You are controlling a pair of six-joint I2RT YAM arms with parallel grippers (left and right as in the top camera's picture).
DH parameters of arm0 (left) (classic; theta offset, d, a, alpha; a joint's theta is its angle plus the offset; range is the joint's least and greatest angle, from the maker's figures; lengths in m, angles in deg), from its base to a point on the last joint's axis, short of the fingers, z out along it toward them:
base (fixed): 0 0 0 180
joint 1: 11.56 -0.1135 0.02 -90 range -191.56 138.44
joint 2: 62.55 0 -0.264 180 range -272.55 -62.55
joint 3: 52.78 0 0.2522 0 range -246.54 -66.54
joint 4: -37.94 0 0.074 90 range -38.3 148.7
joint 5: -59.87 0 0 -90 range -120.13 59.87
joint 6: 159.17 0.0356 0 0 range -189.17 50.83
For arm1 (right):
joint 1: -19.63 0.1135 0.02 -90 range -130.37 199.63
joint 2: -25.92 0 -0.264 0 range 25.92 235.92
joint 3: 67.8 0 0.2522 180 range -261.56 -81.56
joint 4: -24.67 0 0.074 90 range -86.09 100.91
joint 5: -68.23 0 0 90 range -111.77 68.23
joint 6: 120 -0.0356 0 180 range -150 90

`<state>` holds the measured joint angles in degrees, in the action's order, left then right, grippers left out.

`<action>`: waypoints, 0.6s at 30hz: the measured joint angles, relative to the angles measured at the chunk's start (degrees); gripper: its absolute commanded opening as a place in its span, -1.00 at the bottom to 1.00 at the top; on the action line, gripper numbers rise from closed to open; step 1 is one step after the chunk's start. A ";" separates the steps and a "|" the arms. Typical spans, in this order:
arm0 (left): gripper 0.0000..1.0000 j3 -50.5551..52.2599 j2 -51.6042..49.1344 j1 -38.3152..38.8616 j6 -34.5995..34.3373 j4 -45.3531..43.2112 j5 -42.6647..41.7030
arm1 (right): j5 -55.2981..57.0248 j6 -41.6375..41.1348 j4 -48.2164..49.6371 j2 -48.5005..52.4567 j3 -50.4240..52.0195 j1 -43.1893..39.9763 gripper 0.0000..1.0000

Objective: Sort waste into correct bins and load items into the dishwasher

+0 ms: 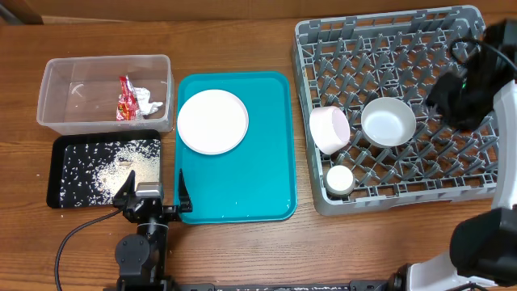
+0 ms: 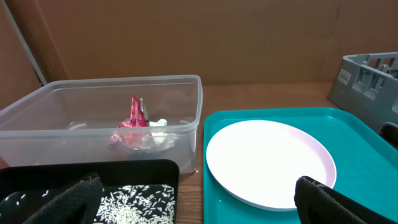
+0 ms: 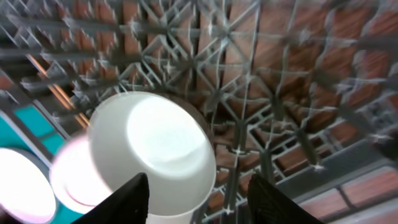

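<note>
One round white plate [image 1: 212, 121] awaits loading on the flat teal tray [image 1: 275, 162].
My right pincer [image 3: 199, 202] hangs half-open, empty, by the white bowl [image 3: 152, 155] seated between grey plastic rack [image 1: 388, 32] pegs; left pincer [image 1: 155, 196] gapes wide, idle.

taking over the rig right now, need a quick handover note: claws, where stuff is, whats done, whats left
Left claw: open, empty, at the near edge where the black tray meets the teal tray.
Right claw: jaws apart over the dish rack, beside the upright bowl, nothing gripped.
Waste: wrapper and tissue in the clear tub; rice in the black tray.
In the rack: upright bowl, second bowl on its side, small cup.
Done: waste sorted, bowls and cup loaded.
Left: white plate on the teal tray goes to the rack. No chopsticks visible.
</note>
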<state>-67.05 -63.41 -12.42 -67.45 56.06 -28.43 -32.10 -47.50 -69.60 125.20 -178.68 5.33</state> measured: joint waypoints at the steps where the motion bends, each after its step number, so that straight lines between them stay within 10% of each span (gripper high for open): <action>1: 0.99 0.00 0.00 0.00 0.00 0.04 0.00 | -0.72 0.37 0.92 0.00 1.79 -0.13 -0.10; 9: 0.99 0.00 0.00 0.00 0.00 0.07 0.00 | -2.03 0.31 7.96 0.11 12.09 -0.07 -0.31; 15: 1.00 0.00 0.00 0.00 0.00 0.04 0.00 | -0.20 -1.03 8.83 0.11 12.20 -0.07 -0.85; 18: 1.00 0.00 0.00 0.00 0.00 0.07 0.00 | 0.09 -1.18 9.29 0.11 12.20 -0.07 -0.72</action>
<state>-67.05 -63.41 -12.42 -67.45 56.12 -28.43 -32.01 -48.68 -60.31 125.31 -166.48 5.26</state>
